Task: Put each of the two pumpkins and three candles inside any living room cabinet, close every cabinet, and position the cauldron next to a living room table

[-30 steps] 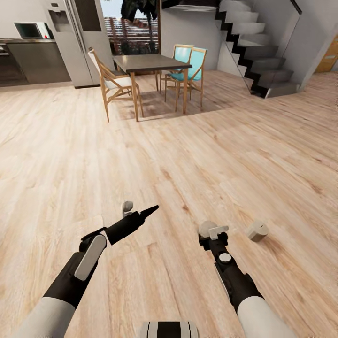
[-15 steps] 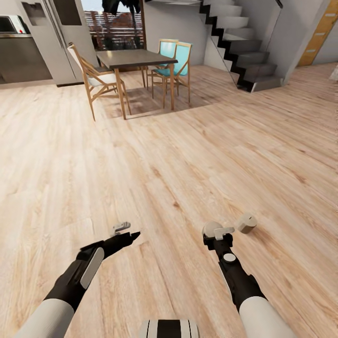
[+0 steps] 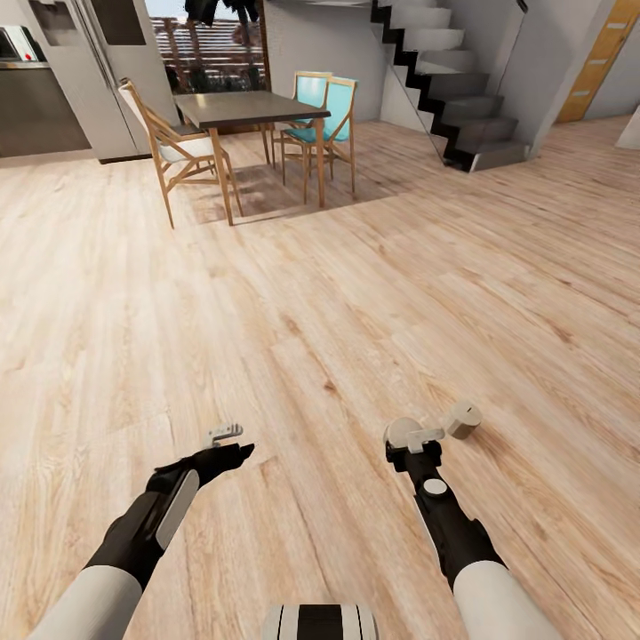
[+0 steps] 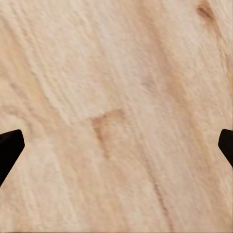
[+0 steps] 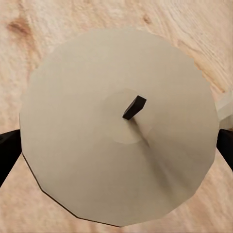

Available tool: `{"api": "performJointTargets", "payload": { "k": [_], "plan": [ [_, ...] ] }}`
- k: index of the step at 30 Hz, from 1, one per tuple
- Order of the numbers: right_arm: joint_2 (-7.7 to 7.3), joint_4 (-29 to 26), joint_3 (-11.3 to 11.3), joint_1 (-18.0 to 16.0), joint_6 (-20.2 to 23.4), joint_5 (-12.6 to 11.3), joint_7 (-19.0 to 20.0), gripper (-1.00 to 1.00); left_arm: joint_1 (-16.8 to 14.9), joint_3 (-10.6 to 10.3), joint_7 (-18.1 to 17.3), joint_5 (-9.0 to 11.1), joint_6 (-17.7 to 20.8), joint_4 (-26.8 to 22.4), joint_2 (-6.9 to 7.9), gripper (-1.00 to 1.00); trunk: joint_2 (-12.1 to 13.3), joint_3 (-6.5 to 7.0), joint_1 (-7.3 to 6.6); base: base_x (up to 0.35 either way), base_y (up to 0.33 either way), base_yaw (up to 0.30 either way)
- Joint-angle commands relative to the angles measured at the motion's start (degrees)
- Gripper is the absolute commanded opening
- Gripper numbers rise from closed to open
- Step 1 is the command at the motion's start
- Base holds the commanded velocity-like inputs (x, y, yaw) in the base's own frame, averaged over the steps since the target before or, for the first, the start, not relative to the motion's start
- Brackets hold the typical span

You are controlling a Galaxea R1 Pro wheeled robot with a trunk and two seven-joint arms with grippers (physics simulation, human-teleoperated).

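Note:
My right gripper [image 3: 407, 436] is shut on a candle [image 5: 119, 126]. In the right wrist view its pale round top and short black wick sit between the two dark fingertips [image 5: 8, 148]. A second candle [image 3: 464, 420] stands upright on the wood floor, just right of and beyond that gripper. My left gripper [image 3: 229, 444] hangs open over bare floor, with nothing between its fingertips [image 4: 9, 145]. The pumpkins, the cabinet and the cauldron are out of view.
A dark dining table [image 3: 249, 108] with wooden chairs [image 3: 173, 147] and teal-seated chairs [image 3: 324, 111] stands far ahead. A grey fridge [image 3: 84, 67] is at the back left and a staircase [image 3: 453, 84] at the back right. Light wood floor [image 3: 338, 293] stretches between.
The whole view has swung, shifting the table and stairs left. My left arm has drawn back and lowered. The standing candle now sits nearer my right gripper, which still grips its candle.

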Motion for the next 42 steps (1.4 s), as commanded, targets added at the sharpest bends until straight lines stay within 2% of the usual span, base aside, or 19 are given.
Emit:
{"api": "performJointTargets", "payload": {
  "k": [1,7,19,42],
  "plan": [
    [0.01,-0.04,0.03,0.0,-0.07,0.01,-0.01,-1.0,0.0,-0.01,0.07,-0.03,-0.01,-0.01,0.03,1.0,0.0,0.0,0.0,0.0,0.0,0.0],
    [0.45,-0.51,0.12,0.0,-0.09,-0.03,-0.11,-1.0,0.0,-0.02,0.19,-0.22,0.03,0.05,0.19,1.0,0.0,0.0,0.0,0.0,0.0,-0.063],
    [0.5,-1.02,0.02,0.0,0.19,-0.07,-0.13,-1.0,-0.02,-0.01,0.19,-0.26,0.05,-0.01,0.23,1.0,0.0,0.32,0.0,0.085,0.0,-0.273],
    [0.24,-1.16,0.01,0.0,-0.48,-0.07,-0.04,-1.0,-0.02,-0.03,0.19,-0.26,0.05,0.14,0.22,1.0,0.0,1.64,0.0,0.002,0.0,-0.254]
  ]
}}
